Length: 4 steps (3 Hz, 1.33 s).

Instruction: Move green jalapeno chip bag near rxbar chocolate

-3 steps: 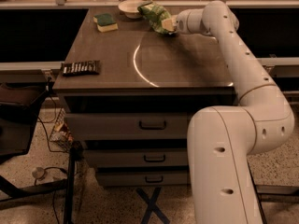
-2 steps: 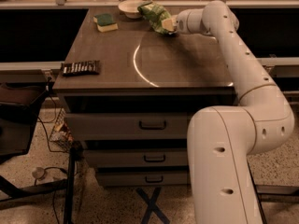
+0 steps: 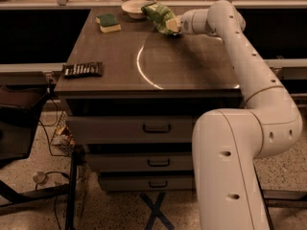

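The green jalapeno chip bag [image 3: 159,14] is a crumpled shiny green foil bag at the far side of the table, right of the bowl. My gripper [image 3: 171,25] is at the bag's right end, against it, reaching in from the right. The rxbar chocolate [image 3: 83,69] is a flat dark bar with light print, lying at the table's near left edge, far from the bag.
A pale bowl [image 3: 134,7] stands at the far edge, left of the bag. A green-topped yellow sponge [image 3: 109,23] lies at the far left. The table [image 3: 182,66] has drawers below. My arm spans the right side. A dark chair stands at the left.
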Each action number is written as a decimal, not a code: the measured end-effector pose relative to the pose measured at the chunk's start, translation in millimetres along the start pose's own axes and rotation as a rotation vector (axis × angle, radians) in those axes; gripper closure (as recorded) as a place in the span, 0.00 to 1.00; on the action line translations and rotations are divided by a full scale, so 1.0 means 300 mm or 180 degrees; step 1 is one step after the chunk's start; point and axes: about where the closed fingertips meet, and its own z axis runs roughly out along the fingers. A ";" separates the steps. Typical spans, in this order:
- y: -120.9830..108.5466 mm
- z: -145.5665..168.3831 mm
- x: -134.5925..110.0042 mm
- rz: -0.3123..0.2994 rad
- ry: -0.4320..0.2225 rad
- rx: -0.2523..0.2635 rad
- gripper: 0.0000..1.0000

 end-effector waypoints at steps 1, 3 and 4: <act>0.049 -0.085 -0.163 -0.0342 0.0065 0.0069 1.00; 0.173 -0.315 -0.494 -0.1037 0.0153 0.0237 1.00; 0.216 -0.388 -0.551 -0.1171 0.0173 0.0226 1.00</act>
